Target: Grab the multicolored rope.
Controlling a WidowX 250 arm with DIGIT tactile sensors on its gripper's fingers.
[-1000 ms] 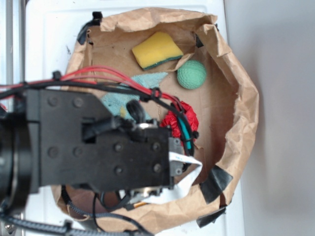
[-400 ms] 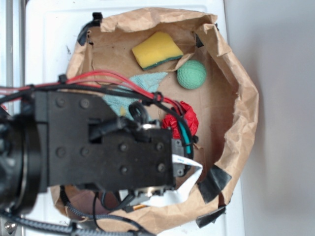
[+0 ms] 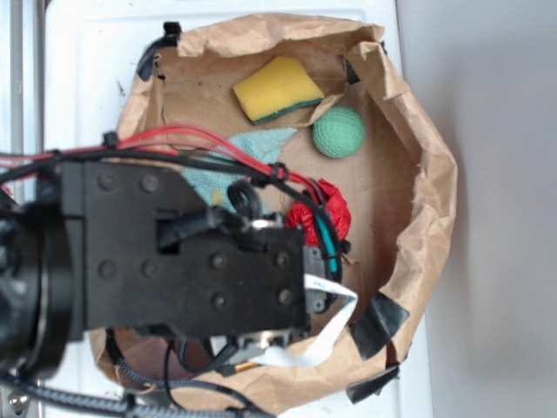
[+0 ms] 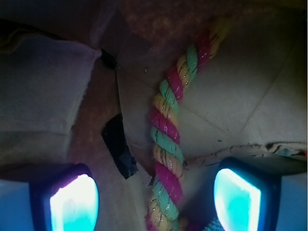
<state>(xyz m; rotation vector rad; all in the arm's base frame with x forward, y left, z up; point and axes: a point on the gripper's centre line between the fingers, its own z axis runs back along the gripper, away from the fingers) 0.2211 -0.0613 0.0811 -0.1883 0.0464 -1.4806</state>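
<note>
Twisted multicolored rope [image 4: 167, 144] between spread-apart tool [image 4: 156, 195] pads, lower end cut off, arm-hidden from outside.

Exterior view bright and evenly lit, slightly soft, wrist view dim, reddish-tinted, foreground blurred

The multicolored rope [image 4: 168, 144], twisted red, yellow and green, is lying stretched across the paper bag's [image 4: 231, 91] floor.
</note>
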